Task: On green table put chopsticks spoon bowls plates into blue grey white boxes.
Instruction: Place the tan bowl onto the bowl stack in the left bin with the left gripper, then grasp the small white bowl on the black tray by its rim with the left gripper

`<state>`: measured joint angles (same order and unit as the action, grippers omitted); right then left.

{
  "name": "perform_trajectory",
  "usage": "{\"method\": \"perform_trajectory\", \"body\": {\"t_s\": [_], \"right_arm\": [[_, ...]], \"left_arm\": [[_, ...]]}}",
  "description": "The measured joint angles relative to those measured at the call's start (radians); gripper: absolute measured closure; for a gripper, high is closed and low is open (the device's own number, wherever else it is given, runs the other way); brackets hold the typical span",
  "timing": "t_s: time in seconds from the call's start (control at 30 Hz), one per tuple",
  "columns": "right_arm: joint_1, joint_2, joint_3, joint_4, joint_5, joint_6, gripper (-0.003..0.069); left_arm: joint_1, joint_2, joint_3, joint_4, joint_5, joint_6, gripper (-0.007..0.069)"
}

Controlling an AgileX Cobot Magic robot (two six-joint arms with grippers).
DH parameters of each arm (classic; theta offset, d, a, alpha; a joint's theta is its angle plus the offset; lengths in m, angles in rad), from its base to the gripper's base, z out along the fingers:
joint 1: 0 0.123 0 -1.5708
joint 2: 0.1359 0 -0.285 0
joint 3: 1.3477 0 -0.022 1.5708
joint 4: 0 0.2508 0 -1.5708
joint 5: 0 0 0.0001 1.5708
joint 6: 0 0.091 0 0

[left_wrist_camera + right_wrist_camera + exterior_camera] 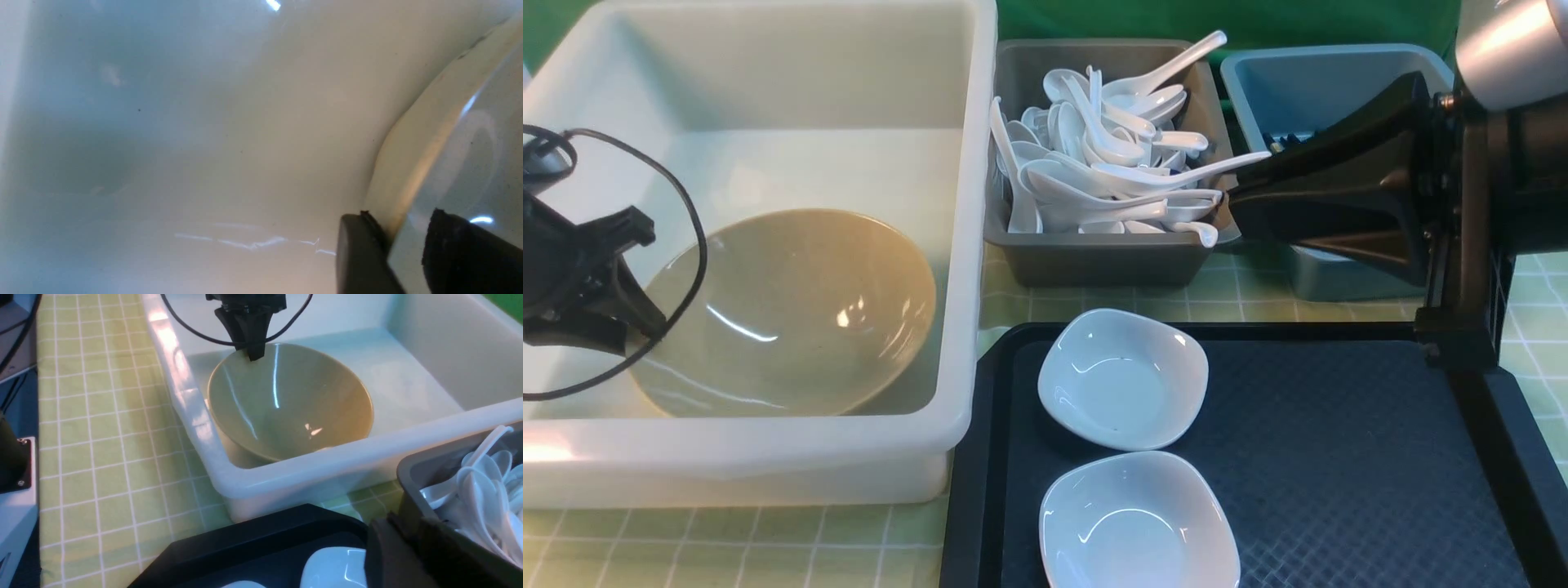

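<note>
The khaki bowl (800, 310) sits tilted inside the big white tub (964, 245) on the green table (727, 547). My left gripper (658, 327) is opening at the bowl's raised rim. In the left wrist view the fingers (359, 253) straddle the rim (429, 122). Two white dishes (1123, 380) (1139, 523) lie on the black tray (1339, 457). The grey box (1094, 261) is full of white spoons (1111, 155). My right gripper (1233, 200) is slightly open and empty by that box's corner. The blue box (1323, 82) stands behind it. I cannot make out the chopsticks.
The right arm hangs over the tray's far right and hides most of the blue box. The right wrist view shows the bowl (294, 408), the left gripper (255, 355), the tub wall (286, 473) and parts of two dishes. A black cable loops beside the left gripper.
</note>
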<state>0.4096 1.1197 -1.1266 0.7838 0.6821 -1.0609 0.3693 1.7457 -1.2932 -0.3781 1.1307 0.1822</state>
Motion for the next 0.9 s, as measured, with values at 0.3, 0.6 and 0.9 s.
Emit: {"method": "perform_trajectory", "body": {"t_s": [0.3,0.6,0.9], "right_arm": [[0.000,0.000,0.000,-0.001,-0.013,-0.001,0.0544],[0.000,-0.001,0.000,-0.215,0.078,0.237,0.0528],[0.000,-0.096,0.000,-0.396,0.118,0.477,0.0510]], "left_arm": [[0.000,-0.100,-0.037,0.039,0.051,-0.013,0.0128],[-0.210,-0.318,-0.103,-0.078,0.090,0.093,0.0081],[-0.795,-0.274,-0.092,-0.118,-0.061,0.168,0.0081]]}}
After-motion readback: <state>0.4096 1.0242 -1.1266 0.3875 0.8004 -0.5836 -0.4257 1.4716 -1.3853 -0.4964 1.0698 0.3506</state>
